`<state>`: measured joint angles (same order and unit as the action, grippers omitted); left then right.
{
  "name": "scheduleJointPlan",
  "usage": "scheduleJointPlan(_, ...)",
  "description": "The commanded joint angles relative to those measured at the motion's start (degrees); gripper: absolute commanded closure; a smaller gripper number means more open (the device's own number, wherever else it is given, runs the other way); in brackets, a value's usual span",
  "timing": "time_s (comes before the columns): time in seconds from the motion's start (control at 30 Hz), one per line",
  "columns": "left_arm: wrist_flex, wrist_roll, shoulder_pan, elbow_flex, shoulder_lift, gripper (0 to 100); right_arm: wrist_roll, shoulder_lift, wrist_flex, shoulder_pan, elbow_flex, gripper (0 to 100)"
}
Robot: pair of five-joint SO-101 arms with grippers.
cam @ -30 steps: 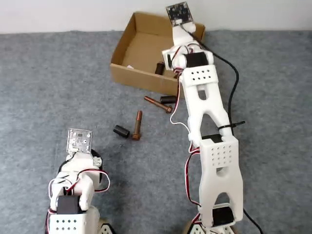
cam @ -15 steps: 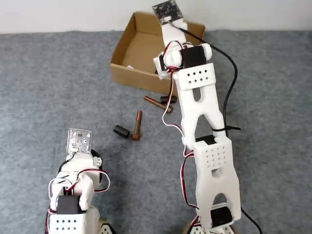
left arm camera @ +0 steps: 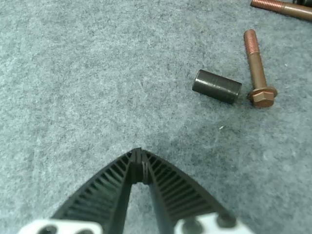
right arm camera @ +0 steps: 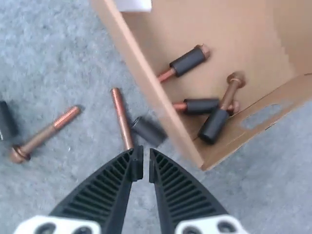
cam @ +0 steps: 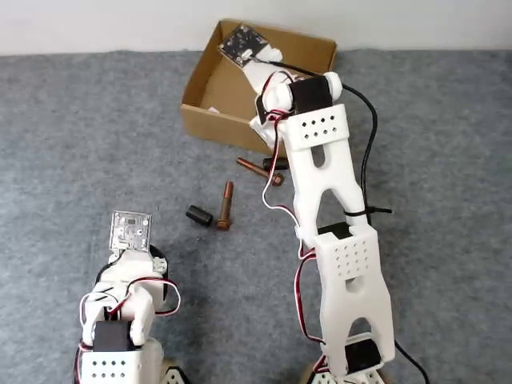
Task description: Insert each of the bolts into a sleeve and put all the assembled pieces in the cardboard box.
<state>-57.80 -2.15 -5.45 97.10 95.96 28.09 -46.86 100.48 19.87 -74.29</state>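
Observation:
A copper bolt [cam: 226, 204] lies on the grey carpet beside a black sleeve [cam: 199, 214]. A second bolt [cam: 258, 170] and sleeve [cam: 276, 163] lie against the outer front wall of the cardboard box [cam: 200, 80]. In the right wrist view the box [right arm camera: 131, 58] holds three assembled pieces [right arm camera: 185, 61] [right arm camera: 202, 106] [right arm camera: 219, 114]. My right gripper [right arm camera: 145, 158] hangs shut and holding nothing above the second bolt [right arm camera: 122, 119] and sleeve [right arm camera: 148, 130], just outside the box wall. My left gripper [left arm camera: 139, 157] is shut and holds nothing, short of the first sleeve [left arm camera: 217, 86] and bolt [left arm camera: 257, 68].
Grey carpet covers the table all around. The right arm [cam: 324, 168] stretches from the near edge to the box and hides part of the box's front wall. A white scrap [right arm camera: 134, 5] lies in the box. The left arm [cam: 120, 320] sits folded at the near left.
The right arm's wrist has twisted, and its gripper has come toward the near edge. The left arm and the loose bolts and sleeves have not moved.

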Motion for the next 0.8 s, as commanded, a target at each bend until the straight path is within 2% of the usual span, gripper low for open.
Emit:
scheduleJointPlan(0.0,-0.79,-0.53,-0.18,-0.31,0.09,100,3.78,4.09,2.42,-0.66,8.09,98.7)
scheduleJointPlan(0.1,-0.79,-0.53,-0.18,-0.31,0.09,100,9.49,4.7,1.89,-0.84,15.47,98.7)
scheduleJointPlan(0.23,-0.79,-0.53,-0.18,-0.31,0.09,100,14.86,3.03,-1.54,-1.63,17.58,94.8)
scheduleJointPlan(0.4,-0.79,-0.53,-0.18,-0.31,0.09,100,19.08,-1.98,-7.52,-2.33,14.42,84.6)
scheduleJointPlan(0.77,-0.79,-0.53,-0.18,-0.31,0.09,100,23.12,-15.52,-9.19,-3.38,0.0,84.2)
